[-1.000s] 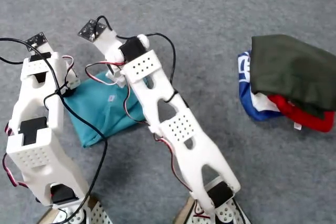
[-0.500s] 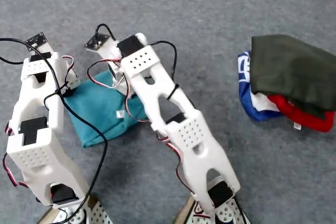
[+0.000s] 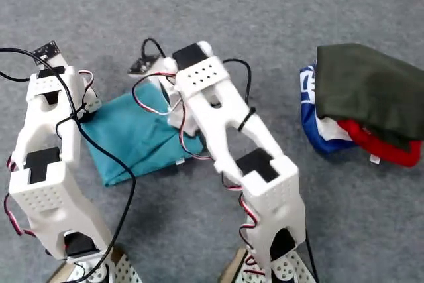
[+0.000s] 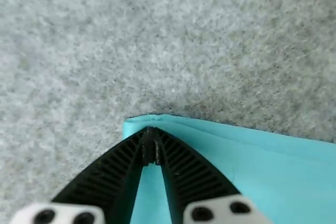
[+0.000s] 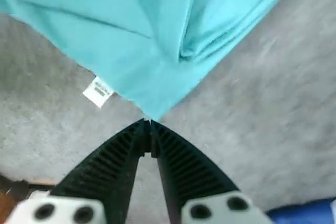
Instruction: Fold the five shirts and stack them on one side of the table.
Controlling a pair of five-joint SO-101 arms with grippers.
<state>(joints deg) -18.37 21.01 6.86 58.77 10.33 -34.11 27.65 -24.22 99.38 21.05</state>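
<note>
Table (image 3: 265, 38): grey felt-like covering. One pile of shirts (image 3: 364, 91) rests on it, with a blue shirt (image 3: 311, 124) lowest and a dark green shirt (image 3: 371, 84) uppermost. A teal shirt (image 3: 132, 137) lies well apart from the pile.

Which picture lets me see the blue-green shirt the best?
The high view: it shows most of the teal shirt spread on the table. The left wrist view shows one corner pinched in the left claw. The right wrist view shows another corner, with a white tag, pinched in the right claw.

No readable text anywhere
</note>
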